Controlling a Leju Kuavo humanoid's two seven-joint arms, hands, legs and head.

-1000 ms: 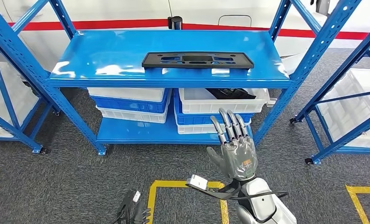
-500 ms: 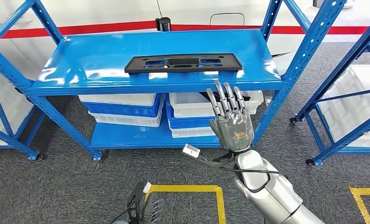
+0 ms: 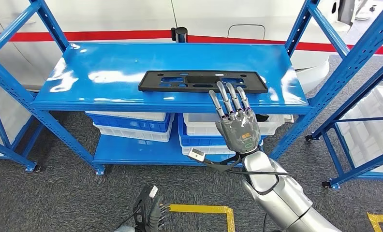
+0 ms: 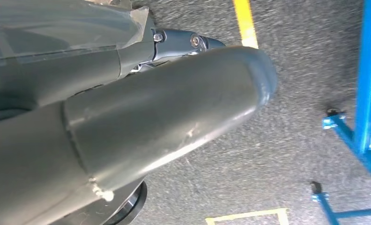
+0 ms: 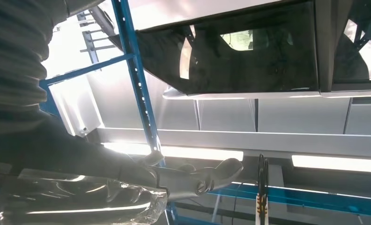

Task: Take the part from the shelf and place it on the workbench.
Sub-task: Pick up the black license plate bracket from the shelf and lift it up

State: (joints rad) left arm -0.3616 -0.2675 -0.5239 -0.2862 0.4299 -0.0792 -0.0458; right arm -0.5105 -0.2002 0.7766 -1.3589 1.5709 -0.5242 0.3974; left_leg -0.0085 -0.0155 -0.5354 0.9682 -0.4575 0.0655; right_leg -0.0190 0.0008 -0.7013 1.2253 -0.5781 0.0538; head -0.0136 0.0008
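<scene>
You have the flat black part lying on the top deck of the blue shelf, your right hand raised empty before its front edge with fingers spread, fingertips overlapping the part, contact unclear; left hand low, pose unclear.
</scene>
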